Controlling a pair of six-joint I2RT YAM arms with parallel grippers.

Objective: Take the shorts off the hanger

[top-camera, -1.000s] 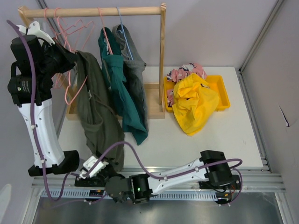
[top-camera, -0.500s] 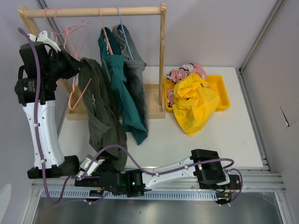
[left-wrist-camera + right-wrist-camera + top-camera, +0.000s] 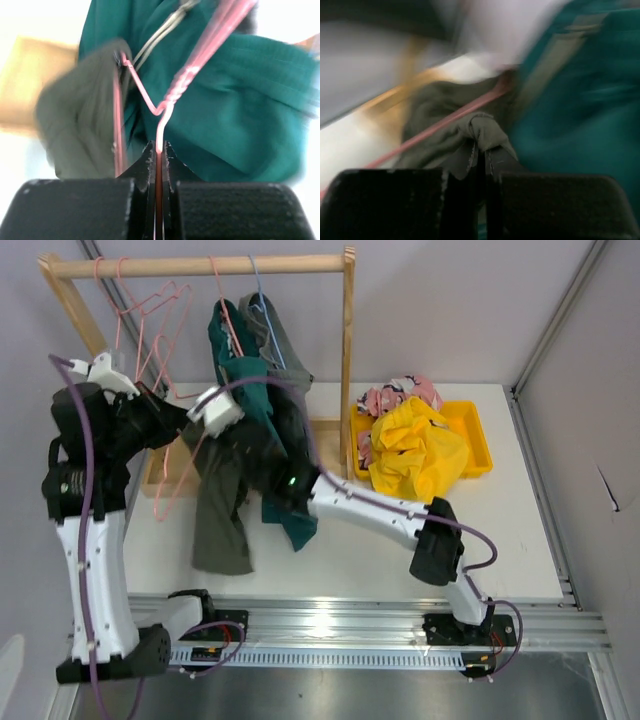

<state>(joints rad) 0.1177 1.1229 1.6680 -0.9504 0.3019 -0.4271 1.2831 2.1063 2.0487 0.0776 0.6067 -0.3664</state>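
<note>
My left gripper [image 3: 168,416] is shut on the neck of a pink wire hanger [image 3: 170,95], which it holds in front of the wooden rack. The olive green shorts [image 3: 220,520] hang from that hanger. My right gripper [image 3: 203,438] is shut on a fold of the olive shorts [image 3: 482,131] next to the hanger wire [image 3: 440,126]. The teal shorts [image 3: 240,370] and the grey shorts [image 3: 285,355] hang on the rail. The yellow shorts [image 3: 415,455] and the pink patterned shorts [image 3: 395,395] lie in the yellow bin.
The wooden rack's rail [image 3: 200,265] carries empty pink hangers [image 3: 150,310] at its left end. The yellow bin [image 3: 477,435] stands right of the rack's post [image 3: 348,360]. My right arm [image 3: 380,515] stretches across the table's middle.
My right arm swung from the table's near edge up with the olive shorts already in its shut gripper. My left gripper moved down and right with the hanger, and the shorts swung along.
</note>
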